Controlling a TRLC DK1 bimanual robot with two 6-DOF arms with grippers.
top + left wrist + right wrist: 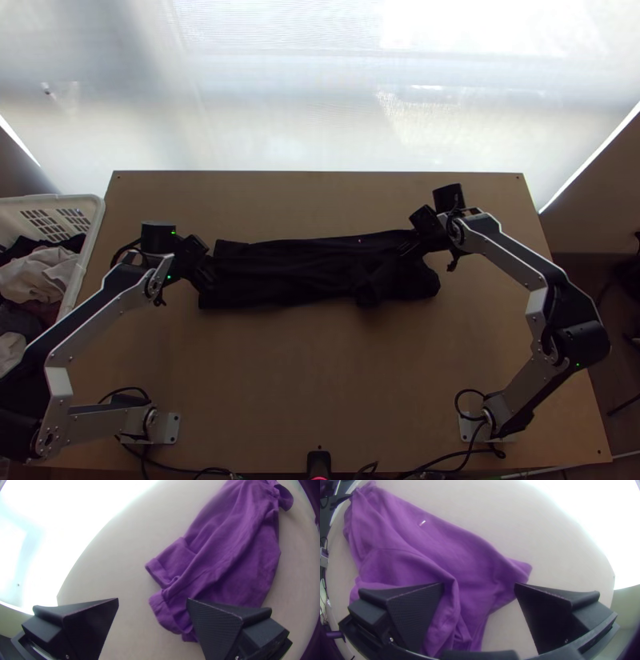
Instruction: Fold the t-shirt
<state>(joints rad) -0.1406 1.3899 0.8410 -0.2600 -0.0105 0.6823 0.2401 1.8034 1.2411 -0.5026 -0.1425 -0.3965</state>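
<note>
The dark purple cloth t-shirt [312, 268] lies across the middle of the light wooden table [320, 384], gathered into a long, creased band running from side to side, with a bunched lump in the half nearer the right arm. At one end I see the left gripper [210, 278], its wide flat black fingers spread and grasping nothing; in its wrist view one finger overlaps the cloth's end. At the other end is the right gripper [406, 245], also spread wide with nothing clenched, the cloth showing between and behind its fingers. Whether either one touches the fabric I cannot tell. Beside the table, on the left arm's side, stands a white plastic basket [97, 214] holding pale and dark clothes [40, 272].
</note>
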